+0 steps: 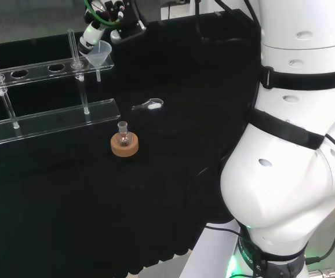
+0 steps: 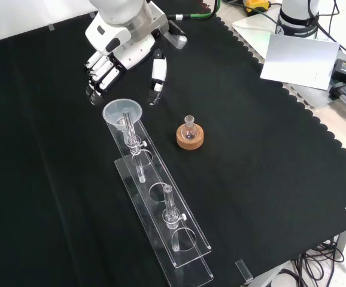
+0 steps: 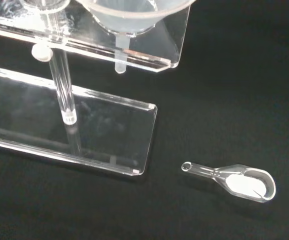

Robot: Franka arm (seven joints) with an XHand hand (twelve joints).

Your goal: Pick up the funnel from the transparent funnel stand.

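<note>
A clear funnel [image 2: 123,112] sits in the end hole of the transparent stand [image 2: 161,221], its stem hanging through the upper shelf. In the head view the funnel [image 1: 99,55] is at the right end of the stand [image 1: 51,119], just under the hand [image 1: 98,29]. In the front view the hand [image 2: 122,51] hovers just beyond the funnel. Its fingers [image 2: 98,78] are straight and point down on one side, with the thumb [image 2: 157,72] apart on the other; nothing is held. The wrist view looks down on the funnel [image 3: 129,15] and the stand's base plate [image 3: 99,135].
A small round flask on a cork ring [image 2: 190,136] stands on the cloth to the right of the stand in the front view. A clear scoop with white powder [image 3: 234,177] lies near the stand's end [image 1: 149,105]. Upright glass rods [image 2: 170,218] rise from the stand.
</note>
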